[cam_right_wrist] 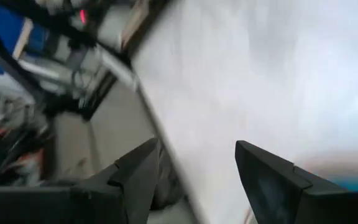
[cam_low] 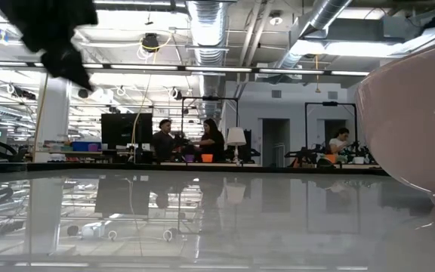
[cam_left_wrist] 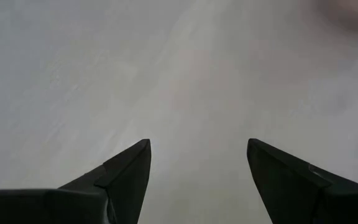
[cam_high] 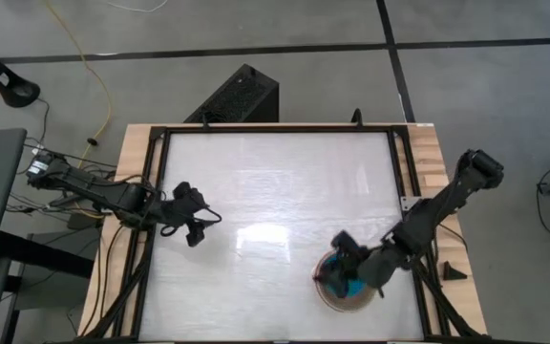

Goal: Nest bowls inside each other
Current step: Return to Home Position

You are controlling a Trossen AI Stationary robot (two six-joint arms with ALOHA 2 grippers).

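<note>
A stack of nested bowls (cam_high: 337, 298) stands near the table's near right corner. Its outer bowl is salmon-pink (cam_low: 418, 128), and a bright turquoise one (cam_high: 355, 287) shows inside. The arm hides the rest of the stack. My right gripper (cam_high: 338, 250) hovers open over the stack's far left rim, and its wrist view shows nothing between the fingers (cam_right_wrist: 197, 168). My left gripper (cam_high: 201, 227) hangs open over bare table at the left (cam_left_wrist: 197, 165), far from the bowls.
A black box (cam_high: 242, 96) sits on the floor beyond the table's far edge. A small black wedge (cam_high: 454, 272) lies on the wooden border at the right. Dark frame rails (cam_high: 404, 162) run along the table's sides. The white table middle (cam_high: 275, 182) is bare.
</note>
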